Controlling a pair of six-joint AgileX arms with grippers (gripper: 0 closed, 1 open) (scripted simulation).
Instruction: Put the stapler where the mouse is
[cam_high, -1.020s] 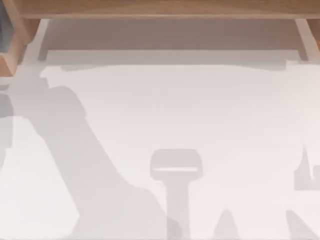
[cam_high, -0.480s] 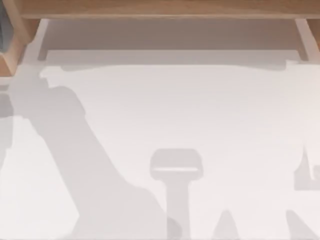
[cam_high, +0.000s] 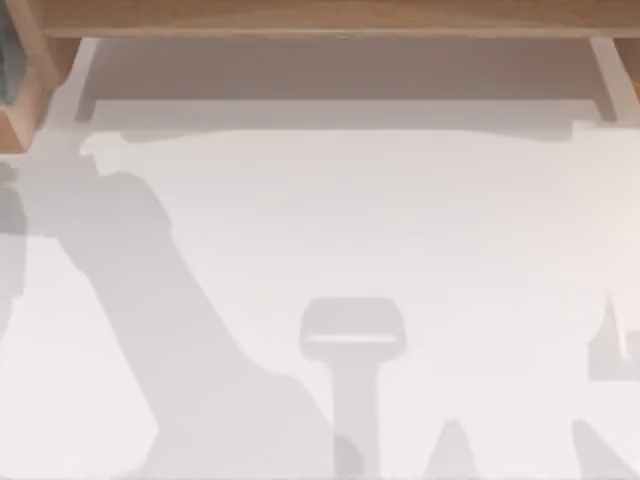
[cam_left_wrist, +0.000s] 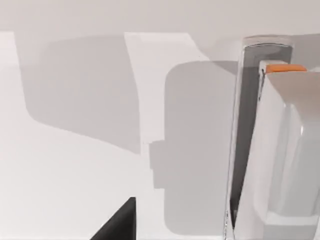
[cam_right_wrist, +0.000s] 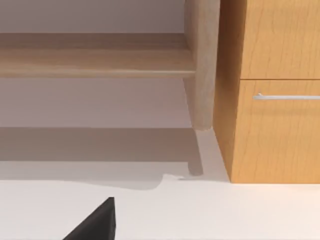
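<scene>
The white stapler (cam_left_wrist: 280, 150) lies on the worktop (cam_high: 400, 220) just beside the left hand (cam_left_wrist: 119, 225), and I cannot tell that hand's finger spread. The right hand (cam_right_wrist: 95, 222) idles, facing the wooden shelf (cam_right_wrist: 95, 55) at twelve o'clock. This fits either reaching in to lift the stapler or a set-down just made, and I cannot tell where the mouse lies, so I call no move.
</scene>
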